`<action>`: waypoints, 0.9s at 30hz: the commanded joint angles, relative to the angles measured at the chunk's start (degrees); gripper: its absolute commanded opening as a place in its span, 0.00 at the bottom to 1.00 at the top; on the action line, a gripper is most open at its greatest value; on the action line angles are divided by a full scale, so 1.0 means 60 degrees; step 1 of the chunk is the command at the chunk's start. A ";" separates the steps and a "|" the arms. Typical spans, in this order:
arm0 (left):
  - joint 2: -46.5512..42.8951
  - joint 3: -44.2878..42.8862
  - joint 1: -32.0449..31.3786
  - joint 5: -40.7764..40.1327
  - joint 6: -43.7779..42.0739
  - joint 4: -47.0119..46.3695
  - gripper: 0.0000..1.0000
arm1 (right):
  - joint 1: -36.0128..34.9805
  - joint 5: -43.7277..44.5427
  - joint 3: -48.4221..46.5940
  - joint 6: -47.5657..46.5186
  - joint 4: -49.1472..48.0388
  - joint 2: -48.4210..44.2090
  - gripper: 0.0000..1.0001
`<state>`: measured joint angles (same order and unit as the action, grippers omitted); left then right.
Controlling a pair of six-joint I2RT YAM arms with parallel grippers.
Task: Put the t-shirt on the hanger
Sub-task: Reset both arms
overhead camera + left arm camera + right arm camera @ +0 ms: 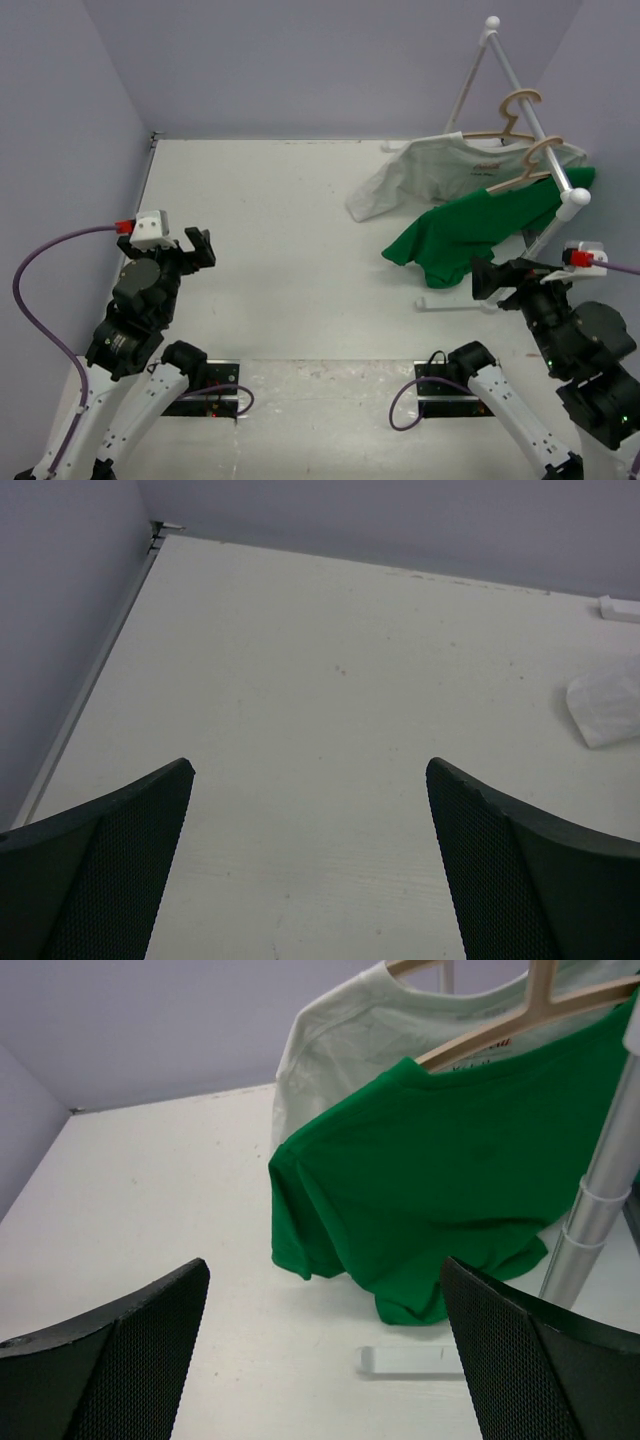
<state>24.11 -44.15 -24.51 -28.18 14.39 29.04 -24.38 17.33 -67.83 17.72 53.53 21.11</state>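
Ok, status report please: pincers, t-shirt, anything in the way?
Left pincer open, empty. Right pincer open, empty. Green t-shirt hanging on the hanger. Nothing in the way.

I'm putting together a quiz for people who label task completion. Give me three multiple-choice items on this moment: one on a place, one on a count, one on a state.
1. Where is the green t-shirt?
A. flat on the table
B. on a wooden hanger hung from the rack
C. draped over an arm

2. How many shirts hang on the rack?
A. one
B. two
C. three

3. What state are the two grippers in?
A. both open and empty
B. both shut on cloth
C. one open, one shut

Answers:
1 B: the hanger's arm runs into the shirt's neck, beside the rack's pole.
2 B: the white t-shirt hangs just behind the green one.
3 A: in the wrist views the left gripper and the right gripper have their fingers spread with nothing between them.
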 commanded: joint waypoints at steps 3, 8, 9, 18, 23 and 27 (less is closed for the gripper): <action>-0.0926 0.0618 0.0013 -0.0001 0.0238 0.0184 1.00 | -0.0023 0.0042 0.0697 -0.1119 0.0147 -0.1272 0.99; -0.1475 0.0678 0.0013 0.0342 0.0095 0.0142 1.00 | -0.0023 0.0184 0.1204 -0.1188 0.0132 -0.2385 0.99; -0.1541 0.0678 0.0013 0.0450 0.0016 0.0121 1.00 | -0.0023 0.0022 0.1307 -0.1271 0.0075 -0.2564 0.99; -0.1668 0.0718 0.0013 0.0713 -0.0114 0.0067 1.00 | -0.0020 -0.0229 0.1440 -0.1324 -0.0041 -0.2673 0.99; -0.1614 0.0766 0.0028 0.0742 -0.0114 0.0037 1.00 | -0.0023 -0.0441 0.1506 -0.1254 -0.0118 -0.2566 0.99; -0.1482 0.0795 0.0013 0.0733 -0.0114 0.0037 1.00 | -0.0018 -0.0331 0.1530 -0.1217 -0.0147 -0.2495 0.99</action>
<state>14.28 -40.26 -24.49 -24.17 14.33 30.90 -24.38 15.93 -58.88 11.46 54.53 4.13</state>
